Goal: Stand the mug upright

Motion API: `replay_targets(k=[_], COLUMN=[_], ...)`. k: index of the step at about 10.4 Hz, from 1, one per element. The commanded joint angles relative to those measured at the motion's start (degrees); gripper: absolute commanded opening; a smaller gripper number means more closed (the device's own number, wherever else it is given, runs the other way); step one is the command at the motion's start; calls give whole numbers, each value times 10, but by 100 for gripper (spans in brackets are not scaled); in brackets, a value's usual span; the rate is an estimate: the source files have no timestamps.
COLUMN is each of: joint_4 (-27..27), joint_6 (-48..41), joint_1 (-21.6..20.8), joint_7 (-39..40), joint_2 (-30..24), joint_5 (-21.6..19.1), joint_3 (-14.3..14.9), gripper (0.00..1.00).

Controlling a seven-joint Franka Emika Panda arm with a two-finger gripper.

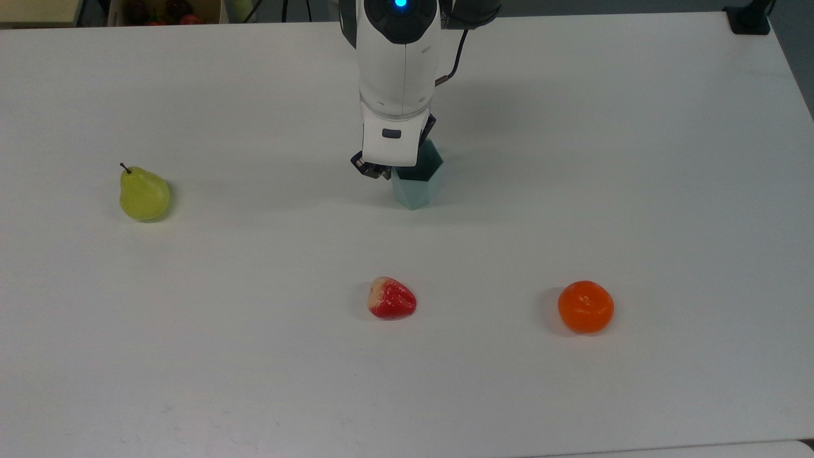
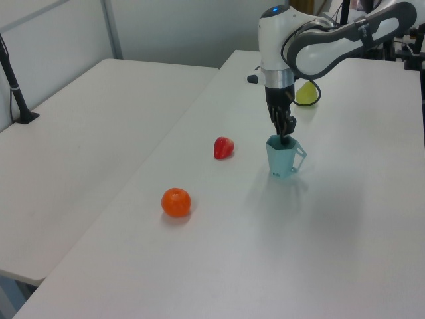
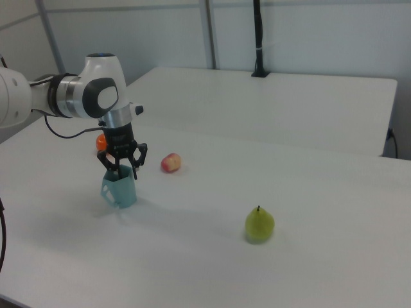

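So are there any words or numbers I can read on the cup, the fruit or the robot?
None can be read.
The mug has a small, unreadable mark near its base; the pear, strawberry and orange are plain.
A small dark mark on the robot's hand housing is too small to read.

It looked like a lab: plain white tables (image 2: 99, 133), grey partition walls (image 3: 308, 32), a pole (image 3: 258, 38) clamped behind.
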State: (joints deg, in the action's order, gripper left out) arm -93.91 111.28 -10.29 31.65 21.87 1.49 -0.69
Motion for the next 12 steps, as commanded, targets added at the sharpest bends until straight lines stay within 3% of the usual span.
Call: replay_targets(k=[1,3,6,9,12], joint_4=[-3,13,13,13,13], joint_6=[-4,-45,-110,-157,-172], joint_1=[1,2,43,70,78], joint_7=[-89,-183,-294,-317,-317], joint_2=[-21,-53,-142,-193,-204], joint_5=[-27,-19,-18,-17,-16], joint_3=[5,6,8,8,8], gripper=[100,100,100,100,100])
